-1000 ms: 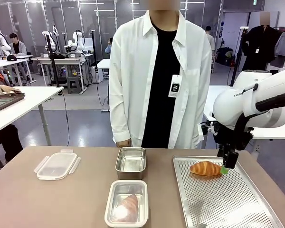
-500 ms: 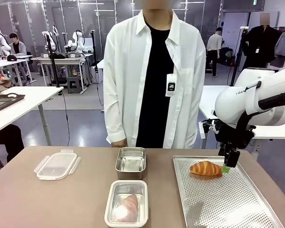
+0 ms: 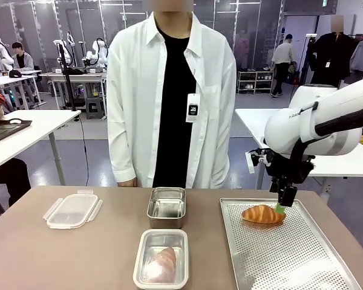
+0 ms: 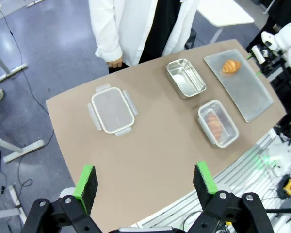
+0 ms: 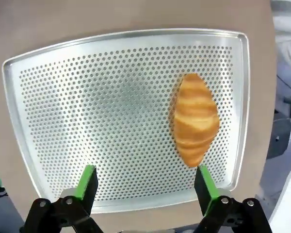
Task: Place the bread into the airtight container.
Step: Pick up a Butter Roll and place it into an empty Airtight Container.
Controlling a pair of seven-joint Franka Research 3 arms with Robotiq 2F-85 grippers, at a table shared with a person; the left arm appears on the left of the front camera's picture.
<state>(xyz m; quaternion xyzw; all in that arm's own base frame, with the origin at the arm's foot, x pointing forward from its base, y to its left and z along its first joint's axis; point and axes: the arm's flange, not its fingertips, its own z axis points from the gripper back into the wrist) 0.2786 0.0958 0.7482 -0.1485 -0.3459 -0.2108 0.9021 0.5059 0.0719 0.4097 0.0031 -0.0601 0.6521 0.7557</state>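
A golden croissant (image 3: 263, 214) lies at the far end of the perforated metal tray (image 3: 290, 254) on the right. My right gripper (image 3: 282, 205) hovers just above the croissant's right tip. In the right wrist view the gripper (image 5: 145, 182) stands open, and the croissant (image 5: 195, 119) lies ahead toward its right finger. An empty steel container (image 3: 166, 205) stands mid-table. High over the table's left side, my left gripper (image 4: 145, 179) is open and holds nothing. From there the croissant (image 4: 230, 66) shows far off on the tray (image 4: 247, 97).
A clear plastic container (image 3: 161, 260) at the near edge holds a pale pinkish piece. A clear clip-on lid (image 3: 72, 210) lies at the left. A person in a white shirt (image 3: 169, 90) stands at the far side. The tray's near half is bare.
My right gripper has shifted slightly left and up over the croissant's end. The person has stepped toward the left. The croissant and containers have not moved.
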